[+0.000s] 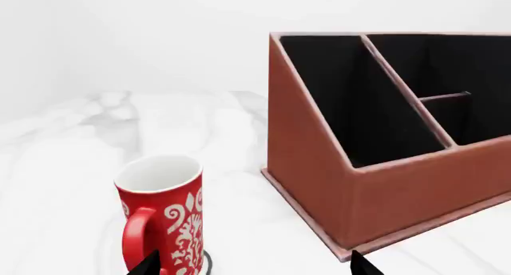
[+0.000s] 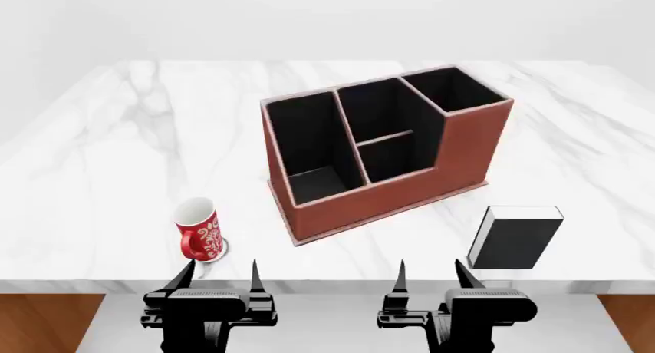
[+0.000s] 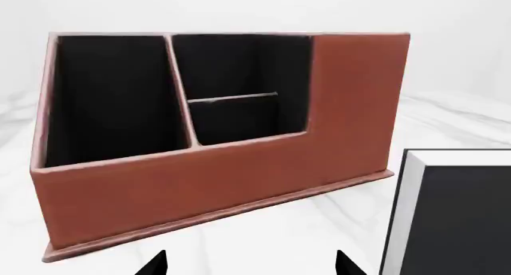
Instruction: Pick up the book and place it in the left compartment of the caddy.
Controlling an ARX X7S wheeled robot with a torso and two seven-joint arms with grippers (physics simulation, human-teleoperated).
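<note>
Book (image 2: 515, 238) stood upright on the bench (image 2: 103, 161), near its front edge, just right of the caddy (image 2: 389, 150) and apart from it, untouched. Both end effectors hovered at the front edge with fingers spread and holding nothing: the right end effector (image 2: 429, 274) just left of the book, the left end effector (image 2: 220, 274) by the mug (image 2: 198, 229). The pick-up had not begun. A good grasp would probably shift the right end effector rightward until its fingers straddled the covers, then close squarely so the book stayed upright for lowering into the left compartment (image 2: 309, 146), clear of the divider.
</note>
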